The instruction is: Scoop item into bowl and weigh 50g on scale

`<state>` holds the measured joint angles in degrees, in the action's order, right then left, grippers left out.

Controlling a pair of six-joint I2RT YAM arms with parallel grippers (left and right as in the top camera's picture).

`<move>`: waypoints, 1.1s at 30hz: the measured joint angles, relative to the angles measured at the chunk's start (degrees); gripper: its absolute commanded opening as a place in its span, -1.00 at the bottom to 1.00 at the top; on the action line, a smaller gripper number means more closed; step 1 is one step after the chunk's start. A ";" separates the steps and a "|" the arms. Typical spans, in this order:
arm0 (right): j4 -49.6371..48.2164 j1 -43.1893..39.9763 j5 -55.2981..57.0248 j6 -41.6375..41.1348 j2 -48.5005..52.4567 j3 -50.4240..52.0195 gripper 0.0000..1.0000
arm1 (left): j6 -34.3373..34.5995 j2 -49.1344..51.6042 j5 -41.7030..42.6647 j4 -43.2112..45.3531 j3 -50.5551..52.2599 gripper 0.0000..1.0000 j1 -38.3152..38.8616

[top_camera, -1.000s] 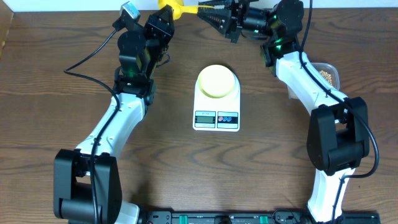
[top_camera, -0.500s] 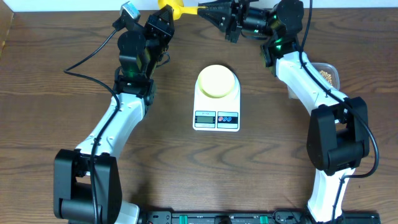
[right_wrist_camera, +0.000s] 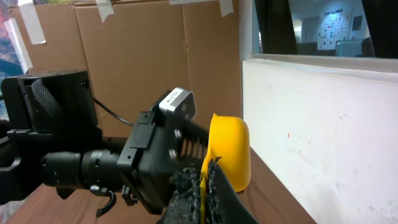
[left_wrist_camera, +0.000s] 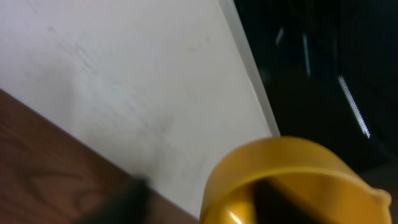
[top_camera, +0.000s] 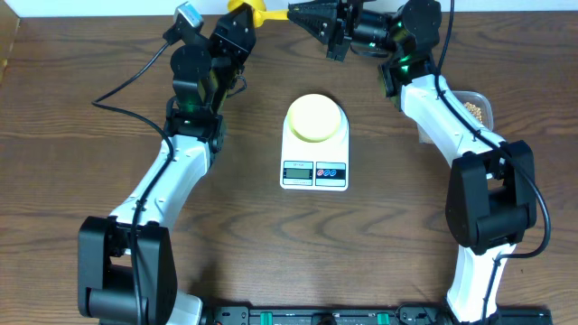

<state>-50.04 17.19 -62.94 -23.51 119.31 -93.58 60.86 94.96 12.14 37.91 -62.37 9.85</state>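
Overhead: right claw tight on yellow scoop; bowl atop scale

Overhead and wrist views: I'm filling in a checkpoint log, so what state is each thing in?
scale: carrying the bowl; display too small to read.
bowl: upright, looks empty.
scoop: held in the air by its handle.
right gripper: shut on the scoop's handle.
left gripper: open, by the scoop's cup.
tub: holds beans, partly hidden.
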 measured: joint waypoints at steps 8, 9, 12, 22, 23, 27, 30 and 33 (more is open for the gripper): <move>0.63 -0.07 0.31 1.42 0.00 0.00 -0.98 | -0.02 0.00 0.00 0.00 0.00 0.77 0.00; 0.96 -0.09 0.50 1.62 0.00 0.00 -0.98 | -0.02 0.00 0.00 0.00 0.00 0.76 0.00; 2.80 -0.35 1.38 2.47 0.00 -0.02 -0.98 | -0.02 0.00 0.22 0.00 0.00 0.77 0.00; 6.12 -3.78 6.88 6.40 0.02 -0.02 -0.98 | -0.04 0.00 1.51 -0.46 0.00 0.77 0.02; 6.14 -4.37 7.28 6.88 0.02 -0.02 -0.98 | -0.04 0.00 1.51 -0.98 0.00 0.77 0.02; 8.22 -6.60 8.63 9.40 0.02 -0.04 -0.98 | -0.07 0.00 1.53 -4.83 0.00 0.77 0.00; 11.61 -8.24 10.86 11.28 0.02 -0.07 -0.98 | -0.07 0.00 1.51 -8.13 0.00 0.77 0.00; 13.51 -9.84 13.70 12.52 0.02 -0.07 -0.98 | -0.09 0.00 1.53 -12.07 -0.02 0.77 0.00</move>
<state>-36.53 7.35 -49.23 -10.98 119.33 -93.65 60.77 94.96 13.67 25.85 -62.39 9.85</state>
